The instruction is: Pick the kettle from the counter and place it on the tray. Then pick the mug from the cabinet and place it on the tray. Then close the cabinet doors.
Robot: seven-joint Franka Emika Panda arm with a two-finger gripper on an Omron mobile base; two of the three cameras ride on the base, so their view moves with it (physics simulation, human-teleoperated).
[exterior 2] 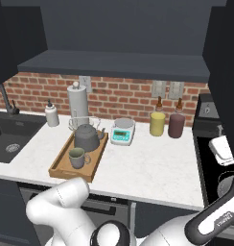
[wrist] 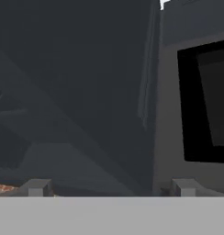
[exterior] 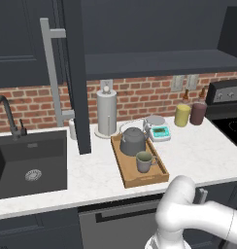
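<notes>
While fingers (wrist: pixel 109 188) spread empty, kettle (exterior: pixel 132 140) and mug (exterior: pixel 144 161) sit on tray (exterior: pixel 124 171); scale (exterior: pixel 159 131) beside.

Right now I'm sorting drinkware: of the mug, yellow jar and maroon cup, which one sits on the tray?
The grey-green mug, standing on the wooden tray in front of the kettle. The yellow jar and maroon cup stand on the counter by the brick wall.

Wooden tray (exterior: pixel 131 177); dull metal kettle (exterior: pixel 132 141)
</notes>
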